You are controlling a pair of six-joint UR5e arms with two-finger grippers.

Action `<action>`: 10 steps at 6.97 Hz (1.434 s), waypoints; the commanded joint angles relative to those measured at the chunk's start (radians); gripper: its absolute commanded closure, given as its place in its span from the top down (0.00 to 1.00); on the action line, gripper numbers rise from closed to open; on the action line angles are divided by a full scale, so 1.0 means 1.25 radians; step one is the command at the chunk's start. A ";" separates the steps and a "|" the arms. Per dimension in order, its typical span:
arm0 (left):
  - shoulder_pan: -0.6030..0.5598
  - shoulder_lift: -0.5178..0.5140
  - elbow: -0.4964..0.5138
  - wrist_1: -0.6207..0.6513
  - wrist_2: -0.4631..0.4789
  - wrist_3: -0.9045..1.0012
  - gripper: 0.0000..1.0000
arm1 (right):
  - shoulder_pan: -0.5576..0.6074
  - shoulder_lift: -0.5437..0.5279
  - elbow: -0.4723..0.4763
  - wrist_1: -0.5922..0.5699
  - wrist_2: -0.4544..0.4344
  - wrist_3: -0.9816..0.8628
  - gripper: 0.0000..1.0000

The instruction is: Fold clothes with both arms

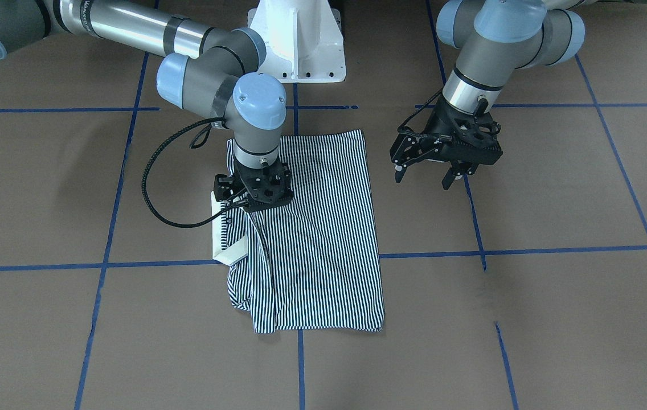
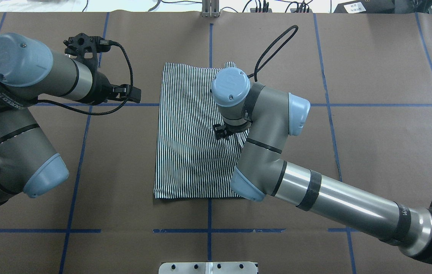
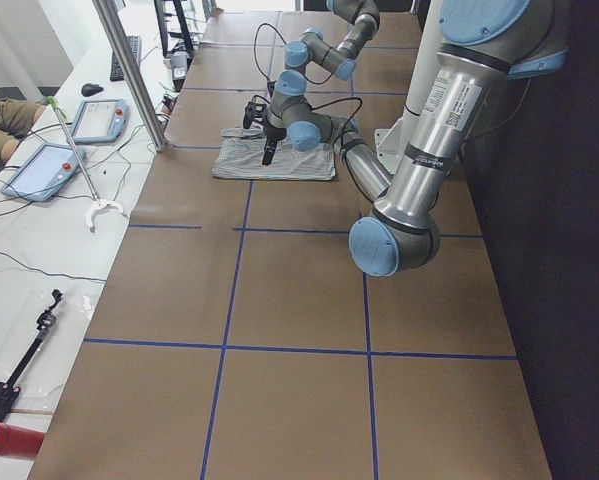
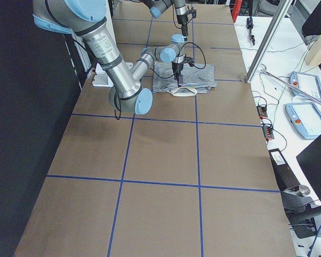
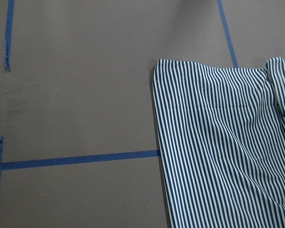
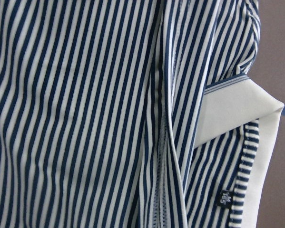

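The striped polo shirt (image 1: 318, 228) lies folded into a long rectangle at the table's middle; it also shows in the overhead view (image 2: 189, 133). Its cream collar (image 1: 226, 242) sticks out at the edge near my right gripper. My right gripper (image 1: 258, 196) points straight down onto that edge of the shirt. Its fingertips are hidden, so I cannot tell whether it is open or shut. The right wrist view shows the stripes (image 6: 85, 118), the collar (image 6: 232, 109) and a small dark patch (image 6: 226, 197) close up. My left gripper (image 1: 425, 176) is open and empty above bare table beside the shirt's other edge (image 5: 218, 142).
The white pedestal base (image 1: 301, 40) stands behind the shirt. Blue tape lines (image 1: 528, 250) grid the brown table. Tablets (image 3: 39, 170) and a metal pole (image 3: 129, 70) are on the bench beyond the table's side opposite the pedestal.
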 commanded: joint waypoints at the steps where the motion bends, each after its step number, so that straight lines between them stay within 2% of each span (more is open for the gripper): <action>1: 0.000 0.000 0.001 0.000 0.000 -0.001 1.00 | -0.005 0.006 -0.024 -0.006 -0.005 -0.004 1.00; 6: 0.000 0.000 0.003 -0.002 0.000 -0.003 1.00 | 0.008 -0.019 -0.024 -0.007 -0.004 -0.007 1.00; 8: 0.001 0.000 0.003 -0.003 0.000 -0.002 1.00 | 0.032 -0.024 -0.014 -0.041 -0.002 -0.051 1.00; 10: 0.001 -0.004 0.003 -0.003 0.000 -0.007 1.00 | 0.088 -0.086 0.014 -0.043 0.004 -0.106 1.00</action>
